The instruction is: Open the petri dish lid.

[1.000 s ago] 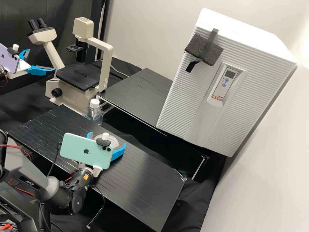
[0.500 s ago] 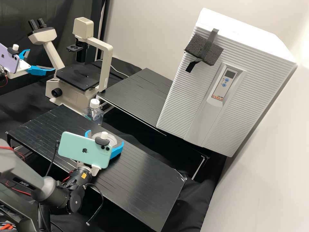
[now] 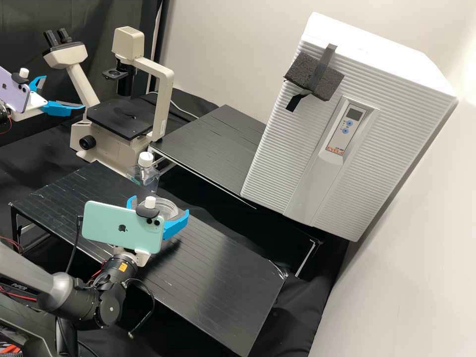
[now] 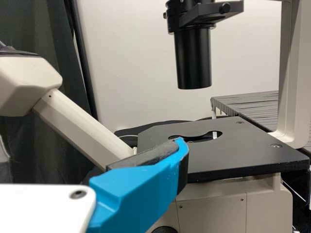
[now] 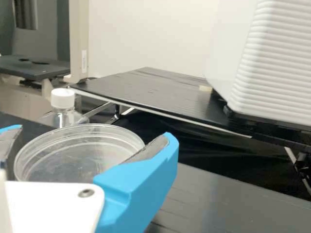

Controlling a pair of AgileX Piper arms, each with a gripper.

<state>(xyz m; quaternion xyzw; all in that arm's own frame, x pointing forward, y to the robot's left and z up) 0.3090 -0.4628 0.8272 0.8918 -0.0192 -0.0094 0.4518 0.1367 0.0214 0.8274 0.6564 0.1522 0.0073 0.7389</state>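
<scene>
Clear and round, the petri dish (image 3: 168, 207) is held between the two blue fingers of my right gripper (image 3: 159, 206), above the front bench by its far edge. In the right wrist view the dish (image 5: 80, 158) lies between the pads of the right gripper (image 5: 91, 135), which is shut on its sides; whether lid and base are both held I cannot tell. My left gripper (image 3: 64, 92) stands open and holds nothing, at the upper left by the microscope. One finger of the left gripper (image 4: 138, 191) shows before the microscope stage in the left wrist view.
A clear bottle with a white cap (image 3: 146, 159) stands just beyond the front bench (image 3: 218, 277). The microscope (image 3: 106, 148) is behind it at the left. A second black bench (image 3: 208, 148) and a white ridged incubator (image 3: 277, 163) stand farther back.
My right gripper has moved left and up in the high view, carrying the dish with it, and the dish now looks higher above the bench. The left arm has kept still.
</scene>
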